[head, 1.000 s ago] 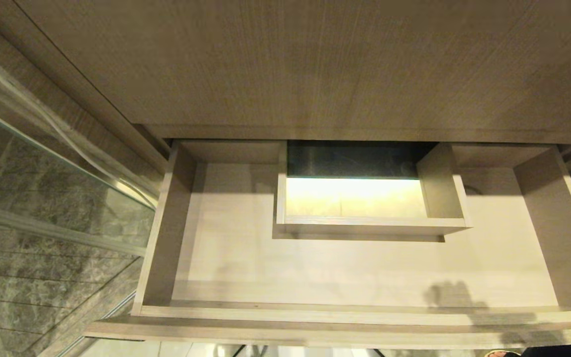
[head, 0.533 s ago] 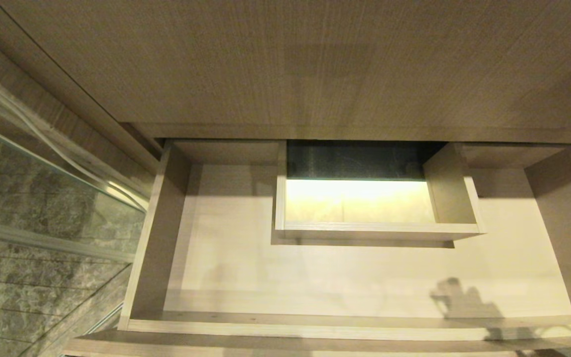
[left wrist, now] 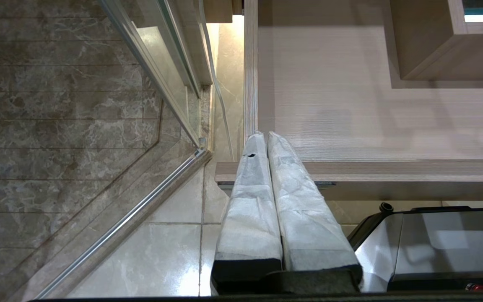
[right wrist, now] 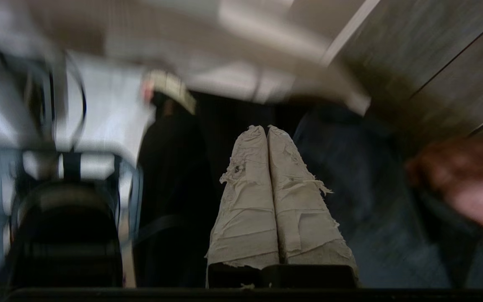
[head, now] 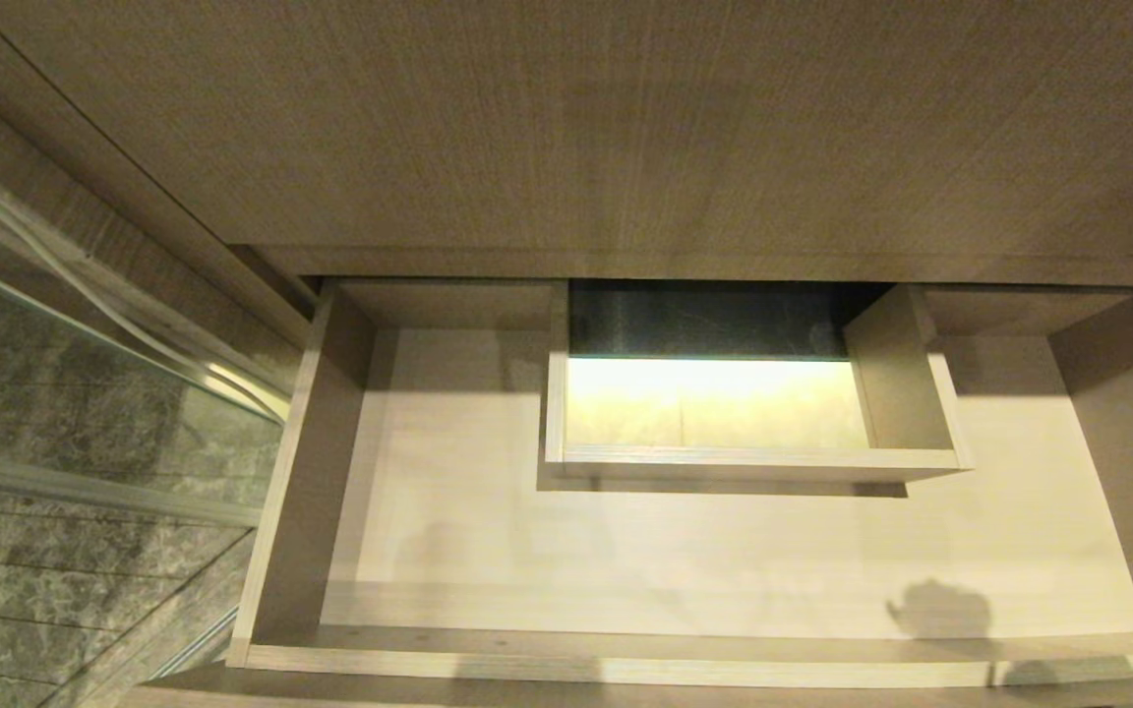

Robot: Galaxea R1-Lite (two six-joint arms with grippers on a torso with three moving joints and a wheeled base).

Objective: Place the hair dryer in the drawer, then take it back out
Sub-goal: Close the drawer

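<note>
The right gripper [right wrist: 266, 130] has its 2 wrapped fingers pressed together, holding nothing. The left gripper [left wrist: 265, 136], likewise closed and empty, hangs beside the open drawer's [head: 291, 492] front corner.

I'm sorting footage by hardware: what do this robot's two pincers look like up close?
Both are alike. The left pincer has two long flat fingers wrapped in pale, crinkled tape, tapering to rounded tips, on a black base. The right pincer has the same shape, but the wrap on its fingers is greyer and frayed, with torn edges. No cables or markings show.
</note>
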